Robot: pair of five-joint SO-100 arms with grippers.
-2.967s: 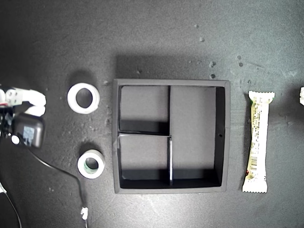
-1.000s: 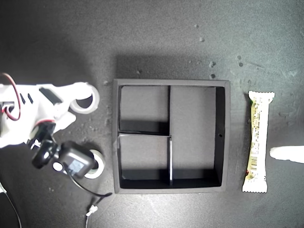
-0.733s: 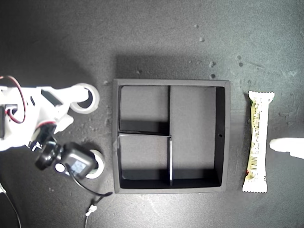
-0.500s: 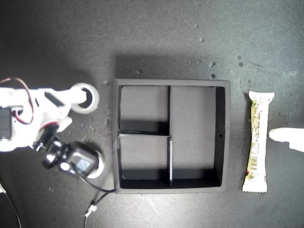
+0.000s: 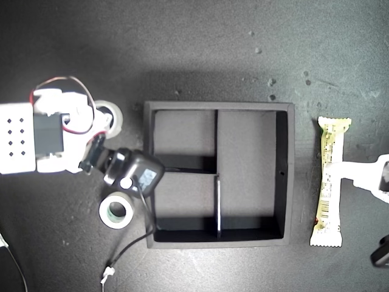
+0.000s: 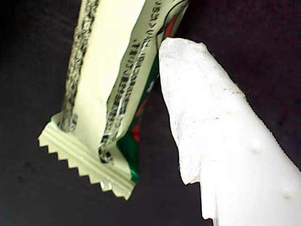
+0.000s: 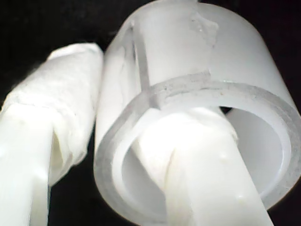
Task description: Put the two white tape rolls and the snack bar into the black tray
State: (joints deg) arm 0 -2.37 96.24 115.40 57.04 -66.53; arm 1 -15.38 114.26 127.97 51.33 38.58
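Translucent plain tape roll (image 7: 197, 117) is pinched by my second gripper (image 7: 117, 155); my first gripper's (image 6: 188, 113) grip is unclear beside the crimped snack bar (image 6: 108, 84).

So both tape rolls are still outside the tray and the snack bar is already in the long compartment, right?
Not quite. The snack bar is not in the tray; the exterior view shows it lying on the table at that view's right, outside the rim, with my first gripper at it. Both tape rolls are indeed outside the tray.

Dim exterior view; close wrist views soft, overexposed.
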